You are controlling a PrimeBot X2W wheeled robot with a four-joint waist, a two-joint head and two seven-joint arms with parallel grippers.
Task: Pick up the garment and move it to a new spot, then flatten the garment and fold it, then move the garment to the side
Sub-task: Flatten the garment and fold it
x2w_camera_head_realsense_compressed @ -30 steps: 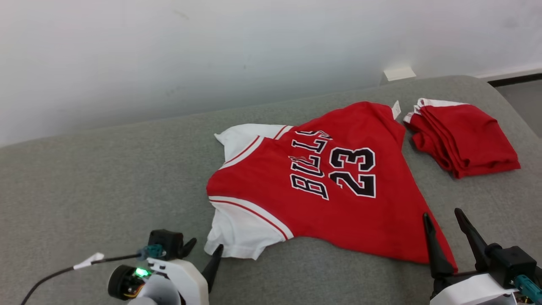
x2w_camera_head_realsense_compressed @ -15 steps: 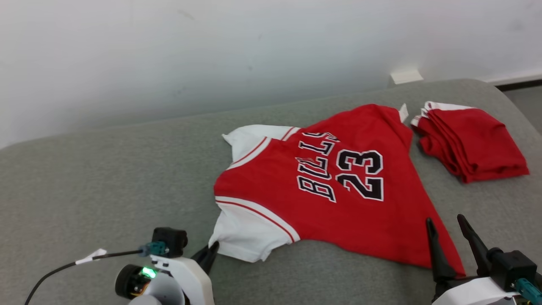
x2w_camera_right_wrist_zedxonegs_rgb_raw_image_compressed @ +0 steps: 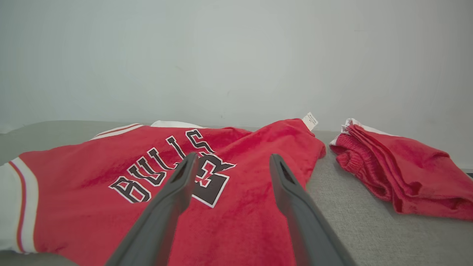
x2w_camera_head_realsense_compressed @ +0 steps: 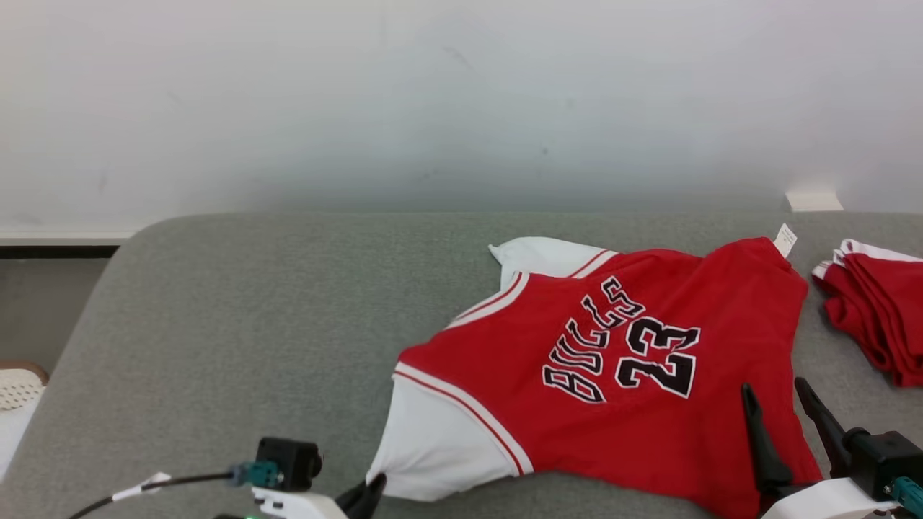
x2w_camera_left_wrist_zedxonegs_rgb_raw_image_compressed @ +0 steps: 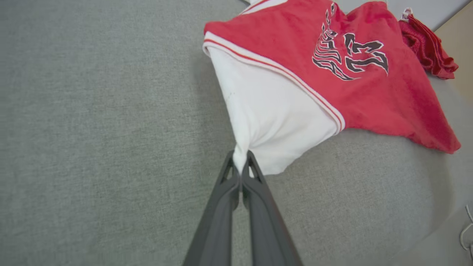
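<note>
The garment [x2w_camera_head_realsense_compressed: 613,375] is a red "BULLS 23" jersey with white sleeves, lying spread on a grey cushion [x2w_camera_head_realsense_compressed: 252,324]. My left gripper [x2w_camera_head_realsense_compressed: 369,493], at the head view's bottom edge, is shut on the corner of the near white sleeve. In the left wrist view the left gripper [x2w_camera_left_wrist_zedxonegs_rgb_raw_image_compressed: 241,162] pinches that sleeve's [x2w_camera_left_wrist_zedxonegs_rgb_raw_image_compressed: 273,114] bunched corner between closed fingers. My right gripper [x2w_camera_head_realsense_compressed: 775,389] stands open over the jersey's near right hem. Seen from the right wrist, the right gripper [x2w_camera_right_wrist_zedxonegs_rgb_raw_image_compressed: 233,157] hovers open above the garment [x2w_camera_right_wrist_zedxonegs_rgb_raw_image_compressed: 240,214], near the printed number, with nothing between its fingers.
A second red garment [x2w_camera_head_realsense_compressed: 876,317], folded, lies on the cushion to the right of the jersey, close to it [x2w_camera_right_wrist_zedxonegs_rgb_raw_image_compressed: 402,177]. A white wall rises behind. The cushion's left edge drops to the floor, where a pale object [x2w_camera_head_realsense_compressed: 18,389] sits.
My left gripper closed on the white sleeve's corner. The head camera has swung left, so the jersey and folded pile now sit further right in the picture. The right gripper stays open.
</note>
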